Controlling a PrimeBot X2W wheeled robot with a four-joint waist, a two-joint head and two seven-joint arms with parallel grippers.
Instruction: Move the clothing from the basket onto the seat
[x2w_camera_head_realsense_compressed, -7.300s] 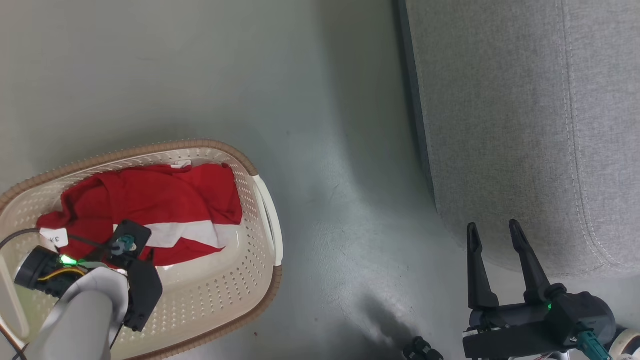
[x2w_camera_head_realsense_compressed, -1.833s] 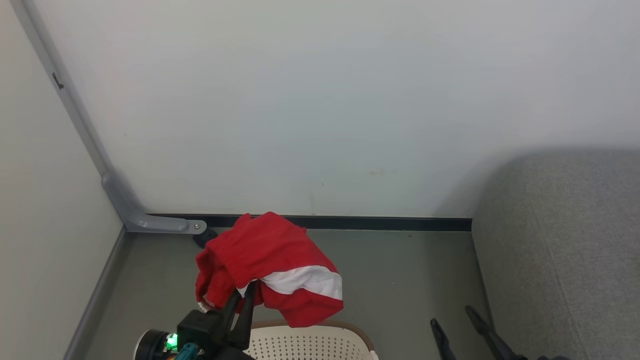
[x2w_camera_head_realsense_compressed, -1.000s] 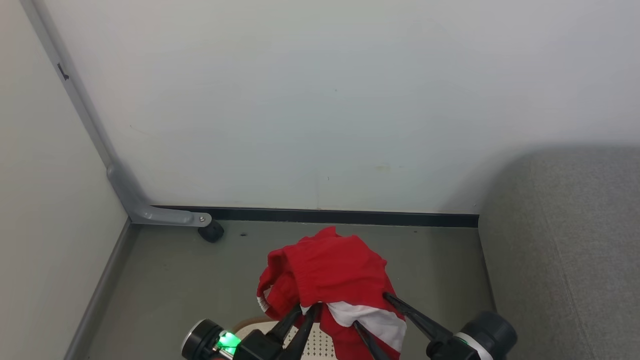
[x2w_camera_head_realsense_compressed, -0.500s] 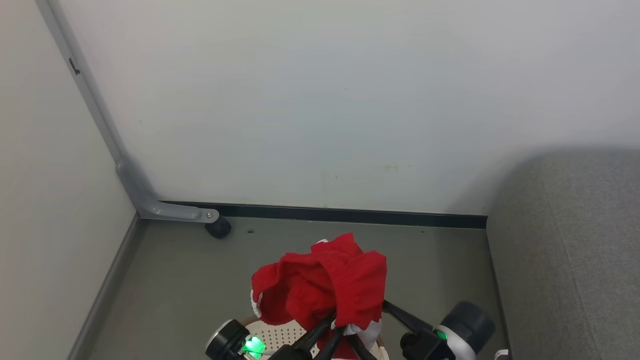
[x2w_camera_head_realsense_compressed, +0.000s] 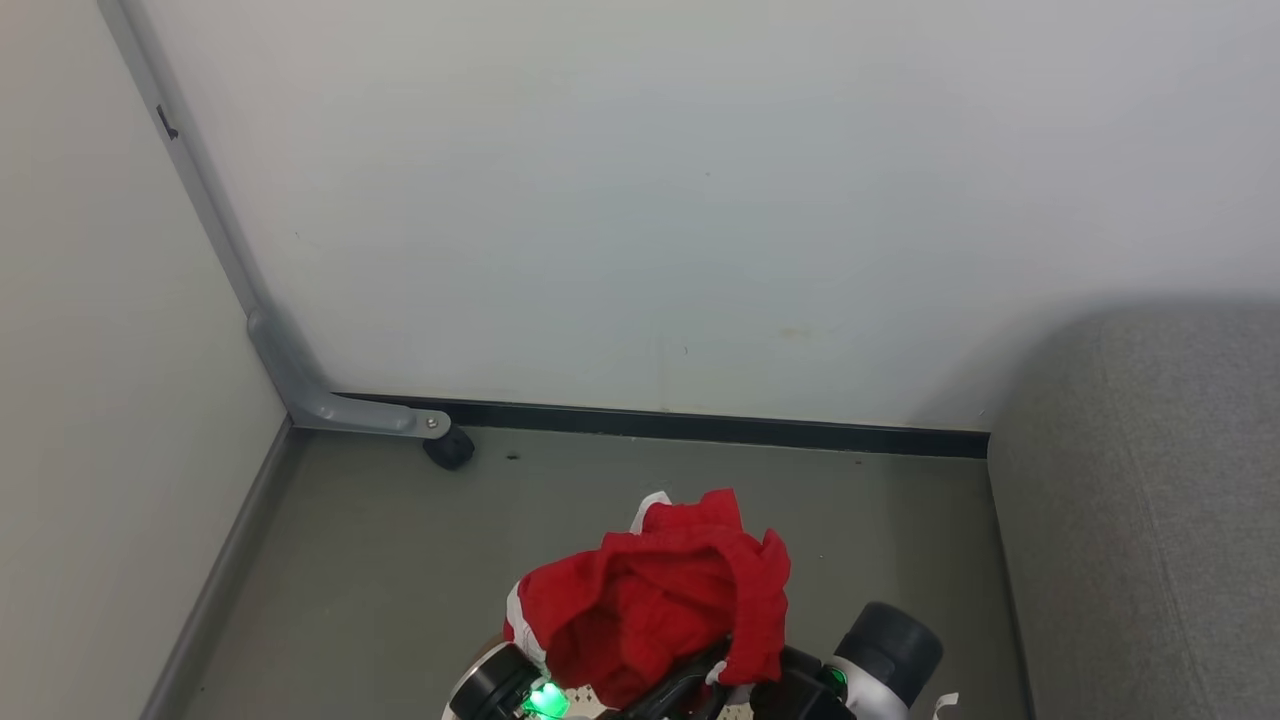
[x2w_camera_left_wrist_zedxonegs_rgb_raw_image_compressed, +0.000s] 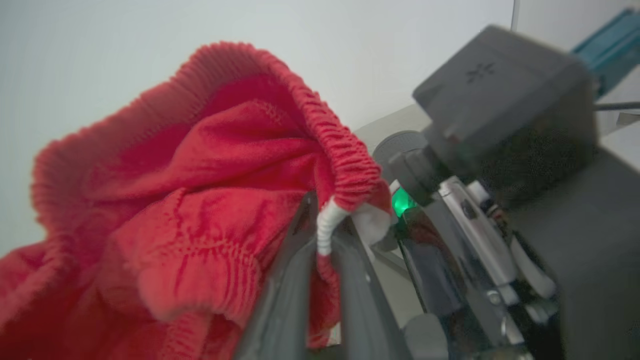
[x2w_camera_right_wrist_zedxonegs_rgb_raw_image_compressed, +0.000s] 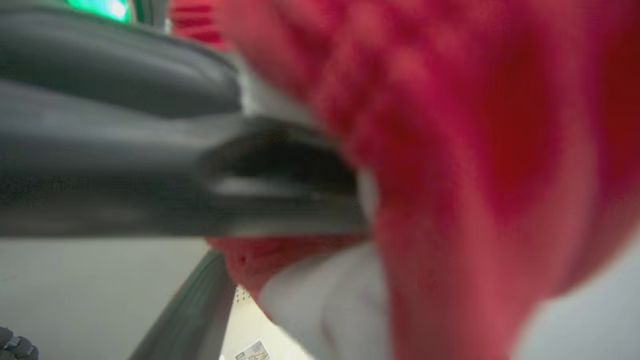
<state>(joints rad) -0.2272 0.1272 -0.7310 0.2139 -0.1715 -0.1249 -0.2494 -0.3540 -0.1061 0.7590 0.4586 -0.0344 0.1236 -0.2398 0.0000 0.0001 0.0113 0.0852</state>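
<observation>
The basket (x2w_camera_right_wrist_zedxonegs_rgb_raw_image_compressed: 244, 320) is cut off to a cream perforated sliver with its contents unseen, and the right wrist view is too blurred for detail. The clothing (x2w_camera_head_realsense_compressed: 655, 600) hangs bunched in the air left of the seat (x2w_camera_head_realsense_compressed: 1140, 520), its white-trimmed edge pinched between the nearly closed fingers of the left gripper (x2w_camera_left_wrist_zedxonegs_rgb_raw_image_compressed: 322, 240). The right gripper (x2w_camera_head_realsense_compressed: 795, 688), spread wide, sits just beside it, fingertips hidden under the cloth.

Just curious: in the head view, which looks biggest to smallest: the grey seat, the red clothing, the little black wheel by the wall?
1. grey seat, partly cut off by the frame.
2. red clothing, nearer the camera.
3. black wheel.
</observation>
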